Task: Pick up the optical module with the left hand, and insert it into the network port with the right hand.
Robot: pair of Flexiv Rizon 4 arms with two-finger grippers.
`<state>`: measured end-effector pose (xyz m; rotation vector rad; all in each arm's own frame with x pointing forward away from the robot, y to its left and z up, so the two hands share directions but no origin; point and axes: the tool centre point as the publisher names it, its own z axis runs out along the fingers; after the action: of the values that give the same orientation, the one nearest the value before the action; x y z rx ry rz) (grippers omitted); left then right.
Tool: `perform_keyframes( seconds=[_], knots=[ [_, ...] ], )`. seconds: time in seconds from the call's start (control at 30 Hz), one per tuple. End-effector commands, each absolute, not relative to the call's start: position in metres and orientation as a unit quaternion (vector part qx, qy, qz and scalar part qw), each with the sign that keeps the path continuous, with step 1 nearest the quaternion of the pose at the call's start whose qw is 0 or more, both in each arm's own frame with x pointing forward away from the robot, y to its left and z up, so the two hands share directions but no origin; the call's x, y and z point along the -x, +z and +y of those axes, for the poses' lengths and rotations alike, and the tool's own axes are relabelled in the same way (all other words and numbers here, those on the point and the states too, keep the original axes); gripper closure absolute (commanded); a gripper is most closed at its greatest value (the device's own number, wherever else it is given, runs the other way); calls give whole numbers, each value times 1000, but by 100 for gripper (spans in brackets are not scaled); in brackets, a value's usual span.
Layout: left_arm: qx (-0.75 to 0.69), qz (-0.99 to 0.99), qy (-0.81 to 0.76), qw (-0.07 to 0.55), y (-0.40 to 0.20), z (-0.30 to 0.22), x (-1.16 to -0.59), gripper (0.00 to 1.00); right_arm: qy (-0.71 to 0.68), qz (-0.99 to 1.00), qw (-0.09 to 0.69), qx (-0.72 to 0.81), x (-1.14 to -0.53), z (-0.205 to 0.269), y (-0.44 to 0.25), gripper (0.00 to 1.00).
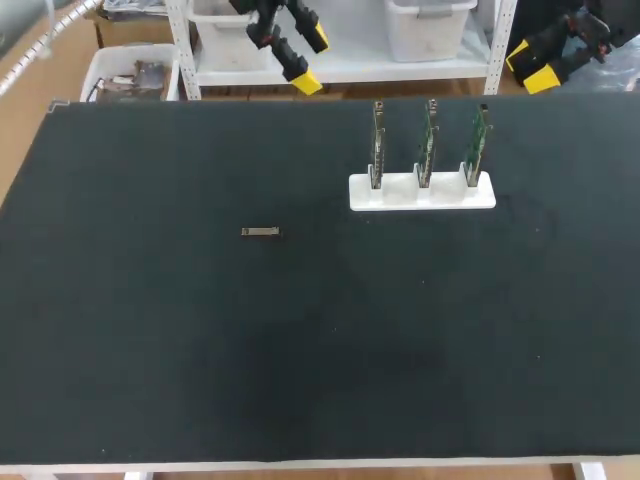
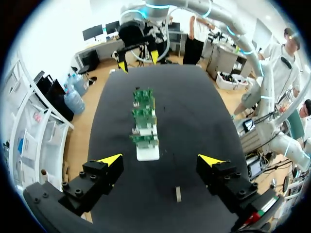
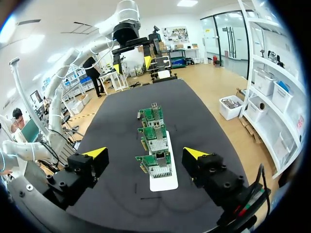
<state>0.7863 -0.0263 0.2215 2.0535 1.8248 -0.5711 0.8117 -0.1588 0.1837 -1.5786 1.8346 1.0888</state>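
The optical module [image 1: 260, 232], a small thin metal bar, lies flat on the black mat left of centre; in the left wrist view the module [image 2: 178, 194] is below and just ahead of the fingers. Three green network boards [image 1: 427, 140] stand upright in a white holder [image 1: 421, 193]. My left gripper [image 1: 310, 58] hangs open above the table's far edge, well away from the module. My right gripper [image 1: 530, 66] is open at the far right corner, behind the holder. Both the left wrist view's gripper [image 2: 160, 160] and the right wrist view's gripper [image 3: 145, 153] show nothing between the yellow tips.
The black mat [image 1: 200, 350] covers the whole table. In the right wrist view, the holder [image 3: 163, 183] with its boards [image 3: 154, 141] stands just ahead of the fingers. The other arm's gripper [image 2: 138, 61] shows at the table's far end.
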Motion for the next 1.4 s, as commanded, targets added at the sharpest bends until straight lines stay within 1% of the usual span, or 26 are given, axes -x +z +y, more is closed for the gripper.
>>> perform_keyframes(
  seconds=[0.03, 0.33, 0.53, 0.7, 0.77, 0.93, 1.4],
  knots=[
    [-729, 644, -178, 151, 222, -16, -774, 0, 448, 639, 196, 594, -820, -160, 184, 0],
    [-739, 656, -123, 89, 214, 8, -767, 0, 448, 639, 196, 594, -820, -160, 184, 0],
    [-748, 663, -29, -4, 203, 12, -767, 0, 448, 639, 196, 594, -820, -160, 184, 0],
    [-750, 661, -9, -23, 199, 11, -768, 0, 448, 639, 196, 594, -820, -160, 184, 0],
    [-748, 663, -7, -26, 197, 12, -769, 0, 448, 639, 196, 594, -820, -160, 184, 0],
    [-732, 680, -33, 15, 198, 14, -775, 0, 448, 639, 196, 594, -820, -160, 184, 0],
    [-732, 680, -33, 15, 198, 14, -775, 0, 448, 639, 196, 594, -820, -160, 184, 0]
  ],
)
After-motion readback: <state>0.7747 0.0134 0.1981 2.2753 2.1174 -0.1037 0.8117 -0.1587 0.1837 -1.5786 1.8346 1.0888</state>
